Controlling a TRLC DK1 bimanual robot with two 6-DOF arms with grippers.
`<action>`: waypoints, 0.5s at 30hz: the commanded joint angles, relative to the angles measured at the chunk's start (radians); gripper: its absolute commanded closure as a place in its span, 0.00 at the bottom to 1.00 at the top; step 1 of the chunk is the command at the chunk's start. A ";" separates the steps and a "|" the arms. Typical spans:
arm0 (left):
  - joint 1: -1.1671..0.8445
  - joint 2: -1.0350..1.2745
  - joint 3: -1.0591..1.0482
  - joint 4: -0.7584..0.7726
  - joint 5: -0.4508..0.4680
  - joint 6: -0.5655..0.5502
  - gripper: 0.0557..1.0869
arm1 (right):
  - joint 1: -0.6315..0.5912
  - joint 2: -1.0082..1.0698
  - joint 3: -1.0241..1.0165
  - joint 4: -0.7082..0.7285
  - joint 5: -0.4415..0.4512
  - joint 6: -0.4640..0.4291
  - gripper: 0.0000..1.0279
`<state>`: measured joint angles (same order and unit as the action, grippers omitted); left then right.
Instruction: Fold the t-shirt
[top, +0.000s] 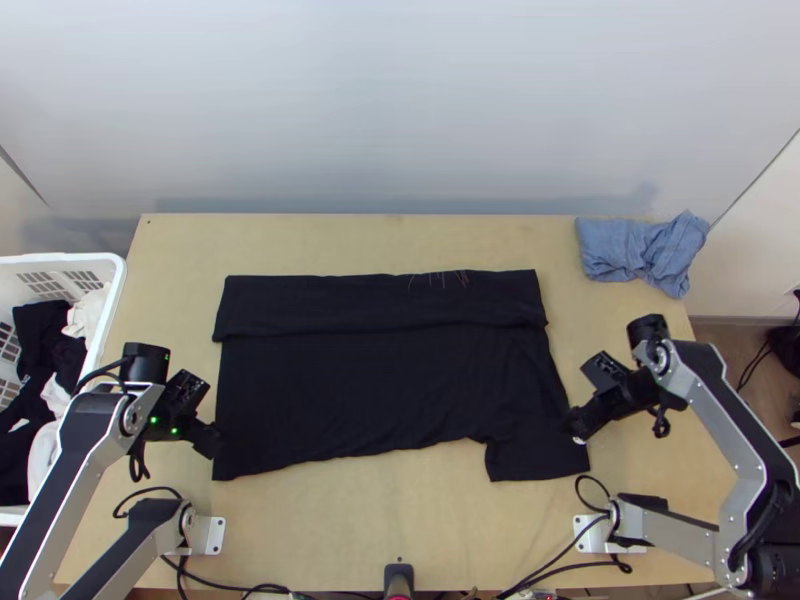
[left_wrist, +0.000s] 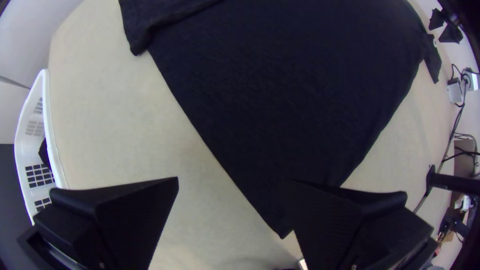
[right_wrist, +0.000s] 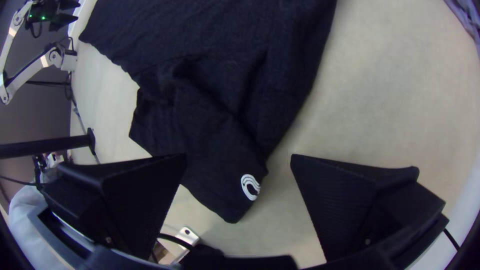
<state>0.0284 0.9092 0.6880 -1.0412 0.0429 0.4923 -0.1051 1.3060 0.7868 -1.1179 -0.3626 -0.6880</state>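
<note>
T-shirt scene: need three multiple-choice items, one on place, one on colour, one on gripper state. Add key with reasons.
1. Where does the blue cloth lie?
A) In the basket
B) On the t-shirt
C) At the table's far right corner

2. What colour is the t-shirt's fabric?
A) Black
B) Red
C) Yellow

3. How is the left gripper?
A) Shut on the t-shirt
B) Open
C) Shut, empty

Key:
1 C: the top view shows it crumpled there.
2 A: the fabric looks black in the top view.
3 B: the left wrist view shows its fingers wide apart.
</note>
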 joint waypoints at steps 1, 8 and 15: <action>0.007 0.000 0.001 0.013 -0.003 0.025 0.05 | -0.064 0.016 0.032 -0.080 0.036 -0.087 0.07; 0.007 0.008 -0.012 0.035 -0.003 0.020 0.05 | -0.036 0.029 0.012 -0.112 0.054 -0.090 0.07; 0.019 0.007 -0.021 0.043 -0.008 0.019 0.05 | -0.002 0.052 -0.035 -0.120 0.065 -0.091 0.13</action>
<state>0.0387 0.9150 0.6765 -1.0065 0.0406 0.5129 -0.1280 1.3342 0.7834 -1.2224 -0.3103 -0.7727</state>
